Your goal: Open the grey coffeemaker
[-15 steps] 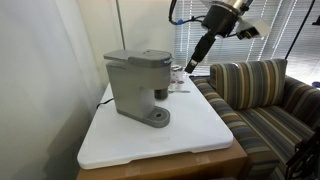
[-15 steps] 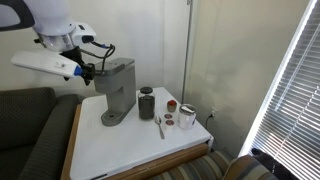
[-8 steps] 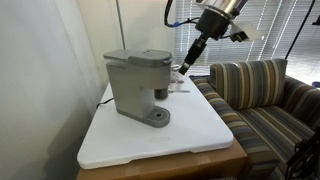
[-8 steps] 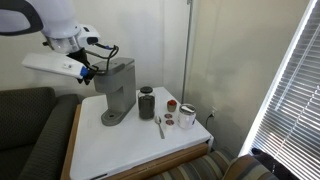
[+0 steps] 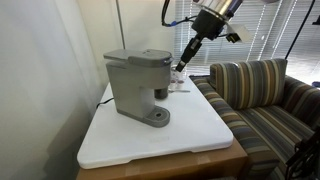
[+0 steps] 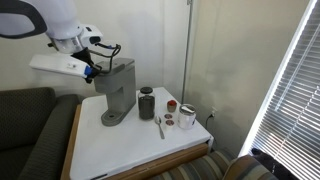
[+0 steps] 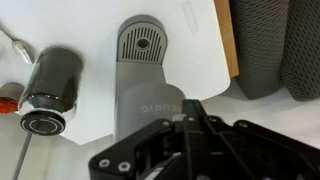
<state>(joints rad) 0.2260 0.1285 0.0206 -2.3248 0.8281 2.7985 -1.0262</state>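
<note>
The grey coffeemaker (image 5: 135, 85) stands on a white tabletop (image 5: 190, 140), its lid down in both exterior views; it also shows as the grey coffeemaker (image 6: 115, 88). My gripper (image 5: 180, 66) hangs at lid height just beside the machine's top edge, its fingers pressed together with nothing between them. In an exterior view the gripper (image 6: 92, 70) sits close against the machine's upper side. From the wrist, the shut gripper (image 7: 186, 110) points down over the coffeemaker's body (image 7: 145, 98) and round drip base (image 7: 140, 42). Whether the fingertips touch the lid I cannot tell.
A black-lidded glass jar of dark coffee, a spoon (image 6: 160, 126), a red-lidded jar (image 6: 171, 105) and a white cup (image 6: 187, 117) stand beside the machine. A striped couch (image 5: 262, 90) borders the table; window blinds (image 6: 295, 80) hang nearby.
The gripper's fingers have closed from open to fully shut, and the gripper has drifted slightly closer to the coffeemaker's top edge. The coffeemaker has not moved.
</note>
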